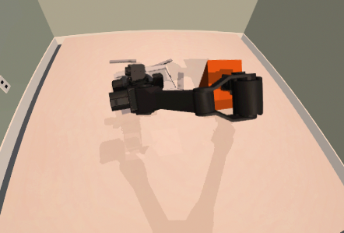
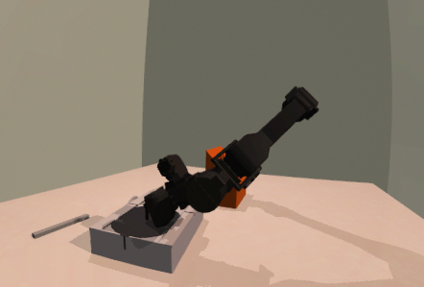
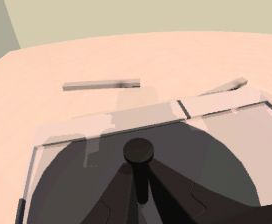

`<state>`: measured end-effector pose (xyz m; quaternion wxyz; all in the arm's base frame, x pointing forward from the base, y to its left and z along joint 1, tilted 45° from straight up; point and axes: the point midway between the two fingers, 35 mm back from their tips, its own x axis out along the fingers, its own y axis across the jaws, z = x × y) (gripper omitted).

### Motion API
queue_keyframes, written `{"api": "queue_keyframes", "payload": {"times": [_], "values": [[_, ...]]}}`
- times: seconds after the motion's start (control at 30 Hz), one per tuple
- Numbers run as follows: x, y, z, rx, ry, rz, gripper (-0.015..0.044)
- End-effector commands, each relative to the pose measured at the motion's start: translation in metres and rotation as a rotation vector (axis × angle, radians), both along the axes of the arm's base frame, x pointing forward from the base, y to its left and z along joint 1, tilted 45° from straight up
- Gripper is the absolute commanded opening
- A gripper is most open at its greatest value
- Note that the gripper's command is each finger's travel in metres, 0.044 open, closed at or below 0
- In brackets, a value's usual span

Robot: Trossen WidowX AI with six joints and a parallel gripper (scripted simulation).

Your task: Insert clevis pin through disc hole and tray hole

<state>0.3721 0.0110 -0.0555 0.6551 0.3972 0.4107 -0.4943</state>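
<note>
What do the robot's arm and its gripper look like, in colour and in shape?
The arm is black or very dark all over, with straight box-like links, thick rounded joint housings and an open fork-like bracket. The gripper's two fingers are dark brown-black and taper toward their tips; a thin jagged line runs on each. I see no cable or lettering.
</note>
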Motion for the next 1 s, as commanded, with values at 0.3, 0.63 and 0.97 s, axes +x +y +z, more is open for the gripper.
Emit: {"api": "queue_keyframes", "payload": {"times": [0.3,0.63,0.97], "values": [[-0.0049,-0.0012,-0.0009,0.007,0.006,0.004,0.0000],[-0.0074,-0.0017,-0.0012,0.007,0.006,0.004,0.0000],[-0.0100,-0.0022,-0.0016,0.007,0.007,0.004,0.0000]]}}
